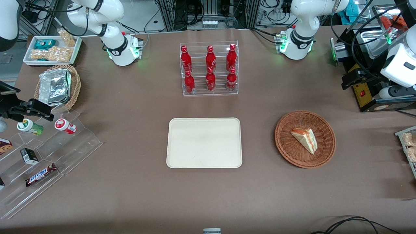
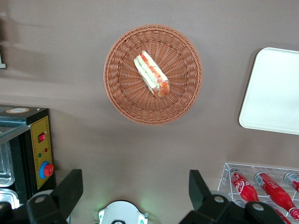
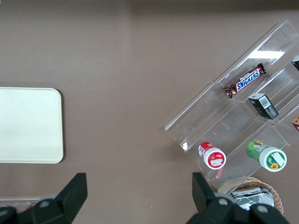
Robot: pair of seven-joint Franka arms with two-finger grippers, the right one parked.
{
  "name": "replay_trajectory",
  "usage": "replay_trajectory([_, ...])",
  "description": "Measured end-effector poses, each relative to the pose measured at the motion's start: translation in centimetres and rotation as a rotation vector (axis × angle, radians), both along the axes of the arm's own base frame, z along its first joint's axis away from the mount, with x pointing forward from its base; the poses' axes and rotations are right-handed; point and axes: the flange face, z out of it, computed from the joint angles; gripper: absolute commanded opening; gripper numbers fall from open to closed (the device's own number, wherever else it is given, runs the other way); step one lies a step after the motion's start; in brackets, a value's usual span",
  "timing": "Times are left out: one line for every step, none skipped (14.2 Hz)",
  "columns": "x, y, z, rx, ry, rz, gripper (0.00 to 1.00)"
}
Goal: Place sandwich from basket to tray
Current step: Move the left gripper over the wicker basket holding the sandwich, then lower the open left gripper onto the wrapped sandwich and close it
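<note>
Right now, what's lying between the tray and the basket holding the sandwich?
Nothing: in the front view only bare brown tabletop separates the tray from the basket with the sandwich. The open gripper hangs high above the table.

Brown-covered table (image 1: 130,136), cable-strewn metal racks (image 1: 211,13)

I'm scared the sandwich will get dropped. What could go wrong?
The sandwich lies tilted in the basket, so it might slip or get squashed when pinched. The open gripper hangs high above the table, nothing held yet. The light basket could shift. The tray has a low rim to clear.
</note>
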Motion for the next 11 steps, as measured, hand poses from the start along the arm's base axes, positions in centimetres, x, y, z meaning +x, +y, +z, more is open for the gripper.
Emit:
replay_trajectory([0.2, 0.0, -0.3, 0.000, 0.005, 0.000, 1.00])
replay_trajectory([0.4, 0.1, -0.8, -0.001, 0.010, 0.001, 1.00])
replay_trajectory([0.9, 0.1, -1.5, -0.002, 0.015, 0.002, 1.00])
replay_trajectory([1.5, 0.2, -2.8, -0.005, 0.022, 0.003, 1.00])
replay_trajectory([2.2, 0.3, -4.3, -0.005, 0.034, 0.018, 1.00])
replay_trajectory([2.9, 0.4, -5.8, -0.002, 0.044, 0.063, 1.00])
replay_trajectory([3.7, 0.5, -7.4, 0.005, 0.050, 0.131, 1.00])
replay_trajectory([4.4, 0.6, -9.0, 0.013, 0.059, 0.204, 1.00])
replay_trajectory([5.0, 0.6, -10.8, 0.020, 0.072, 0.257, 1.00])
replay_trajectory([5.5, 0.6, -12.7, 0.023, 0.080, 0.291, 1.00])
replay_trajectory([5.9, 0.6, -14.5, 0.024, 0.076, 0.319, 1.00])
